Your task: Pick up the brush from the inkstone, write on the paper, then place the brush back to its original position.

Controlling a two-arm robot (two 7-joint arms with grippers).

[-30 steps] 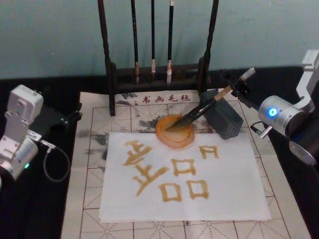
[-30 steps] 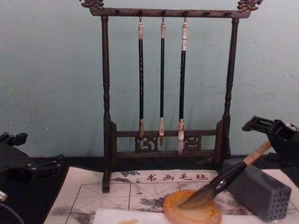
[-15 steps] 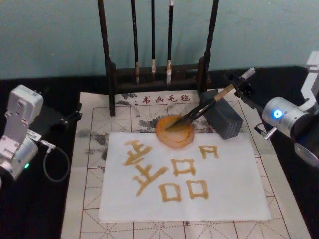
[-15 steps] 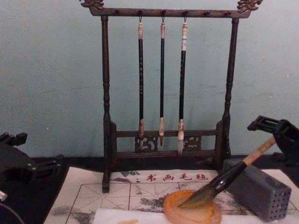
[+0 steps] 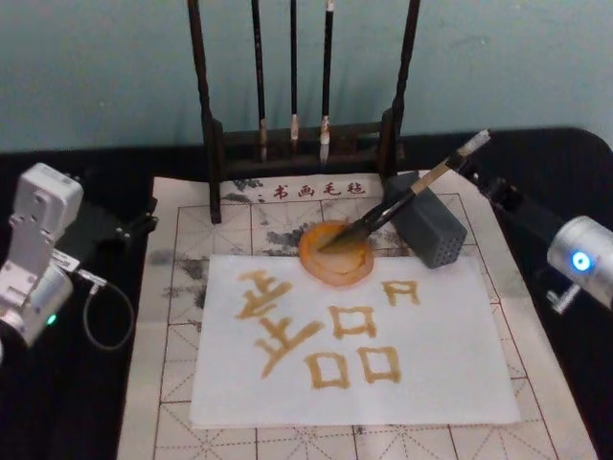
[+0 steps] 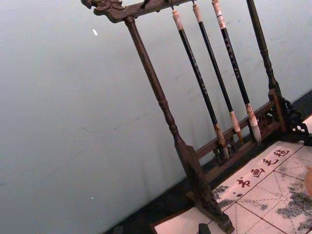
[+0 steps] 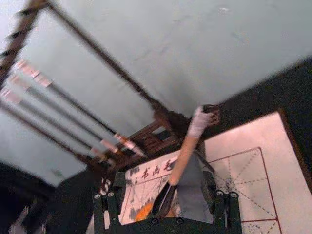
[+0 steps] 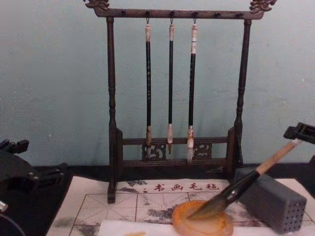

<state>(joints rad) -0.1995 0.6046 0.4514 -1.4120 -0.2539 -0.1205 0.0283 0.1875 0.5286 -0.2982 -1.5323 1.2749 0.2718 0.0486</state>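
The large calligraphy brush [image 5: 412, 195], with its tan wooden upper handle, black lower section and white end cap, lies slanted with its dark bristle tip inside the round translucent orange-amber inkstone [image 5: 335, 259] and its handle leaning across the top of the grey rectangular block with small holes [image 5: 428, 226]. The inkstone sits on the far edge of the white sheet of paper [image 5: 436, 369], which carries ochre brush-written characters and lies on the pale gridded calligraphy mat [image 5: 172, 355]. The right gripper [image 5: 486, 188] hangs just beyond the brush's white cap, near the mat's far right corner, its fingers spread apart and holding nothing. The left gripper [image 5: 134, 226] rests by the mat's left edge, well apart from the brush; its fingers stand wide open. Behind the mat stands a dark wooden brush rack [image 8: 112, 123] with three slim dark brushes [image 8: 170, 88] hanging from it.
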